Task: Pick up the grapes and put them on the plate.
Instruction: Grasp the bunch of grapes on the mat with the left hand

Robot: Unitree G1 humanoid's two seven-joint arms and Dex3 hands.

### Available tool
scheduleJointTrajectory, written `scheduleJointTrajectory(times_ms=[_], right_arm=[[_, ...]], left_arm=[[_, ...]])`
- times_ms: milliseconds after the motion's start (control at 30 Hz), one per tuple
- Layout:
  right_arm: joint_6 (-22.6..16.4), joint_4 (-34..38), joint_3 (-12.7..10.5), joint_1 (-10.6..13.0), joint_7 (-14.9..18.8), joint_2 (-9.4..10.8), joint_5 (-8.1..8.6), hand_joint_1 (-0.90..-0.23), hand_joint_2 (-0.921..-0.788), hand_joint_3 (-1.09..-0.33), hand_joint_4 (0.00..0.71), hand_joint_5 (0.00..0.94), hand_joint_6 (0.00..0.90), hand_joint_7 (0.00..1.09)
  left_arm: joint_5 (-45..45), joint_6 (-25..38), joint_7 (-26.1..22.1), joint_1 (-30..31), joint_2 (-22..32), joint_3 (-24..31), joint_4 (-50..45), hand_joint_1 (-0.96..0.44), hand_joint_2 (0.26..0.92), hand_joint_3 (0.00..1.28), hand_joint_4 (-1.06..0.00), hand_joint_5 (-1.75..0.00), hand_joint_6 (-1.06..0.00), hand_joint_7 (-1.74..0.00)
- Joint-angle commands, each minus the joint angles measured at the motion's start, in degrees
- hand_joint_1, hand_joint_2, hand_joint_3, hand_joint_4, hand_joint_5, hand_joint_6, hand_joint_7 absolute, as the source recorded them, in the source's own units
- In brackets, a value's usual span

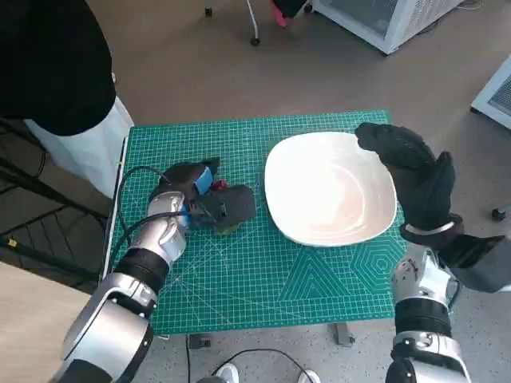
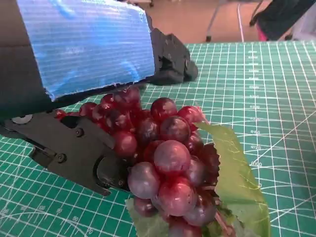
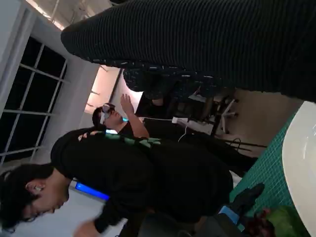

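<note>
The grapes [image 2: 165, 158], a dark red bunch with green leaves [image 2: 237, 173], lie on the green cutting mat [image 1: 239, 295] left of the plate. My left hand [image 1: 209, 199] covers them; only a few grapes and a leaf tip [image 1: 227, 228] show in the head view. In the left wrist view the bunch sits between the black fingers [image 2: 170, 59] and the thumb part [image 2: 74, 148], pressed against both. The white plate [image 1: 327, 191] is empty. My right hand [image 1: 411, 171] hovers over the plate's right rim, holding nothing. The right wrist view shows the glove [image 3: 222, 44], the plate rim [image 3: 302, 168] and the grapes [image 3: 259, 224].
A person in black and white [image 1: 56, 72] stands by the table's far left corner. People [image 3: 128, 168] also show in the right wrist view. A white appliance [image 1: 391, 20] stands on the floor beyond the table. A black cable [image 1: 132, 179] loops beside my left forearm.
</note>
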Motion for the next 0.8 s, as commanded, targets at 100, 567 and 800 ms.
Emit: scheduleJointTrajectory(times_ms=[100,567,800], right_arm=[[0.2,0.9,0.1,1.0,-0.5,-0.1,-0.78,-0.606,-0.921,-0.576,0.306,0.000,0.401,0.00],[0.6,1.2,0.2,0.5,-0.8,-0.2,-0.80,-0.603,-0.921,-0.573,0.307,0.000,0.402,0.00],[0.7,0.8,0.3,0.6,-1.1,0.0,-0.81,-0.605,-0.921,-0.574,0.308,0.001,0.406,0.00]], left_arm=[[1.6,-0.7,1.1,1.3,-1.1,-3.6,3.2,-0.17,0.875,0.02,-0.69,-1.04,-0.65,-0.96],[0.2,-0.7,-0.3,1.0,-1.2,-4.9,5.0,0.00,0.919,0.06,-0.72,-1.21,-0.62,-1.10],[0.1,-0.7,-0.7,0.8,-1.0,-5.3,5.0,0.00,0.920,0.09,-0.66,-1.31,-0.62,-1.06]])
